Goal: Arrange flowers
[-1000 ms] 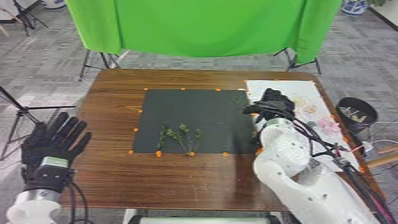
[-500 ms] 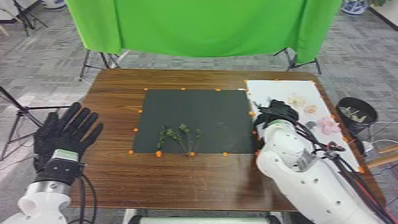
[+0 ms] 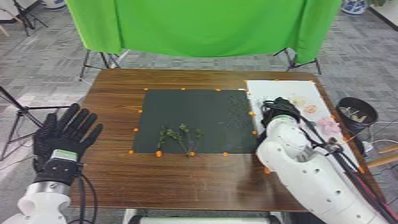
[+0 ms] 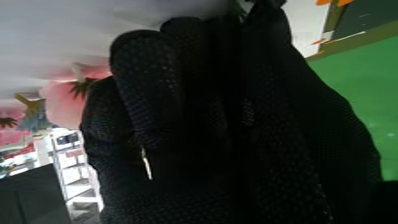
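My right hand (image 3: 281, 108) is over the left part of the white sheet (image 3: 277, 87), close to the dark mat's edge. In the right wrist view, a small green bit shows beside the far end of my right hand (image 4: 191, 135); whether it is held cannot be made out. Green sprigs (image 3: 182, 136) lie on the near part of the dark mat (image 3: 182, 107), and thin dark stems (image 3: 237, 107) on its upper right. Pale flowers (image 3: 311, 108) and a pink one (image 3: 329, 125) lie on the sheet. My left hand (image 3: 60, 137) is open at the table's left side.
Orange dots (image 3: 159, 154) run along the mat's edges on the brown table (image 3: 115, 175). A black bin (image 3: 357, 111) stands off the table's right edge. Beyond the far edge hangs a green cloth (image 3: 204, 30).
My right hand has moved from over the mat's upper right edge toward the right and slightly nearer, onto the white sheet. The left hand has shifted a little forward and to the right.
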Controlling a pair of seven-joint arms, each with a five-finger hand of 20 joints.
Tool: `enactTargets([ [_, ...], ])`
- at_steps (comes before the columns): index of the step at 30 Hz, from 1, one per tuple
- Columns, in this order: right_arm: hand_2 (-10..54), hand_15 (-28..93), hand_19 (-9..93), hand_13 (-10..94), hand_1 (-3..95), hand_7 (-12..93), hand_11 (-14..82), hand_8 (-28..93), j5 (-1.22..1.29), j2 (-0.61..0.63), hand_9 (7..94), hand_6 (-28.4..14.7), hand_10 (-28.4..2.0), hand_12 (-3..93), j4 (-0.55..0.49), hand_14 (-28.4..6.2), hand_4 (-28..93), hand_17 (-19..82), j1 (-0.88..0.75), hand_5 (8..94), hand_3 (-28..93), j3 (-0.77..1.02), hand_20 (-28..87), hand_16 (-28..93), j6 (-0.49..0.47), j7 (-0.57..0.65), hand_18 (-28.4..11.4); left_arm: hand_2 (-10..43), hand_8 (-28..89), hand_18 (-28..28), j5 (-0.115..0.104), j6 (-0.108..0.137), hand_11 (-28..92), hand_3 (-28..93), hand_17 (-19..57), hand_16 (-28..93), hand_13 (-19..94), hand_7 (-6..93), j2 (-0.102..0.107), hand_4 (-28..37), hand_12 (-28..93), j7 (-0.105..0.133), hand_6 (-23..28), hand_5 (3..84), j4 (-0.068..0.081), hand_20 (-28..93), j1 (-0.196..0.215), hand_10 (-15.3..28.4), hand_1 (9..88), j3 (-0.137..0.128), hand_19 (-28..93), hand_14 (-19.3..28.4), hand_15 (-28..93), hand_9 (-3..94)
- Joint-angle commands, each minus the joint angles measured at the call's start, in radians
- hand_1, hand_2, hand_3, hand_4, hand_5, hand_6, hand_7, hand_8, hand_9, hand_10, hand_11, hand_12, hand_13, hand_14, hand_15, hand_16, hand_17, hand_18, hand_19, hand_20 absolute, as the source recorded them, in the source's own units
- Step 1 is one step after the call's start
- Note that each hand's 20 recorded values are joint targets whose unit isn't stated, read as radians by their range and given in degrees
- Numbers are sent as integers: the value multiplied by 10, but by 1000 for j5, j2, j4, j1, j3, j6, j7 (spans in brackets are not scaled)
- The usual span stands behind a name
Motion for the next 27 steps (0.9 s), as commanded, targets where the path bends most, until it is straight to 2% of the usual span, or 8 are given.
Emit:
enactTargets([
  [1, -95, 536, 930, 816, 602, 358, 131, 154, 31, -14, 840, -26, -108, 416, 19, -67, -282, 449, -81, 754, 715, -26, 311, 314, 13, 28, -250, 164, -95, 154, -13, -6, 229, 710, -78, -64, 281, 170, -20, -283, 131, -19, 94, 419, -2, 105, 17, 160, 284, -7, 411, 157, 399, 383],
  [5, -95, 497, 932, 841, 590, 379, 132, 168, -6, 7, 855, -24, -107, 422, -16, -49, -254, 469, -95, 757, 753, -35, 316, 347, 111, 18, -250, 164, -95, 154, -20, -11, 229, 710, -78, -64, 281, 170, -23, -283, 131, -21, 94, 419, -1, 105, 22, 160, 284, -4, 411, 157, 399, 383],
  [7, -95, 477, 932, 858, 588, 386, 131, 171, -36, 25, 864, -23, -105, 421, -39, -45, -241, 477, -100, 758, 755, -50, 316, 356, 224, 10, -250, 164, -95, 154, -29, -2, 229, 710, -78, -64, 281, 170, -21, -283, 131, -11, 94, 419, -2, 105, 23, 160, 284, -2, 411, 157, 399, 383],
  [11, -95, 465, 932, 885, 581, 424, 141, 143, -82, 56, 886, -28, -102, 430, -108, -43, -217, 500, -94, 757, 761, -66, 326, 360, 332, -2, -252, 164, -95, 154, -29, -8, 229, 710, -78, -64, 281, 170, -14, -283, 131, 6, 94, 419, -7, 105, 43, 160, 284, -17, 411, 157, 399, 383],
  [20, -95, 451, 932, 897, 560, 462, 145, 110, 6, 76, 896, -35, -100, 437, -277, -37, -188, 511, -107, 757, 790, -45, 329, 379, 369, -19, -252, 164, -95, 154, -35, -10, 229, 710, -78, -64, 281, 170, -11, -283, 131, 7, 94, 419, -5, 105, 46, 160, 284, -18, 411, 157, 399, 383],
  [23, -95, 449, 932, 898, 556, 467, 146, 114, -91, 59, 896, -32, -99, 438, -242, -38, -186, 512, -95, 755, 794, -72, 329, 381, 363, -11, -252, 164, -95, 154, -35, -7, 229, 710, -78, -64, 281, 170, -10, -283, 131, 3, 94, 419, -4, 105, 46, 160, 284, -18, 411, 157, 399, 383],
  [24, -95, 449, 932, 898, 557, 471, 146, 122, -111, 47, 895, -29, -100, 439, -226, -40, -188, 511, -92, 749, 791, -68, 327, 382, 301, 10, -253, 164, -95, 154, -36, -3, 229, 710, -78, -64, 281, 170, -11, -283, 131, 3, 94, 419, -5, 105, 44, 160, 284, -15, 411, 157, 399, 383],
  [27, -95, 470, 932, 851, 535, 409, 164, 141, -159, 33, 835, -42, -134, 378, -179, -70, -225, 487, -93, 708, 752, -73, 304, 343, 275, 14, -254, 164, -95, 154, -29, -7, 229, 710, -78, -64, 281, 170, -10, -283, 131, -5, 94, 419, -3, 105, 37, 160, 284, -9, 411, 157, 399, 383],
])
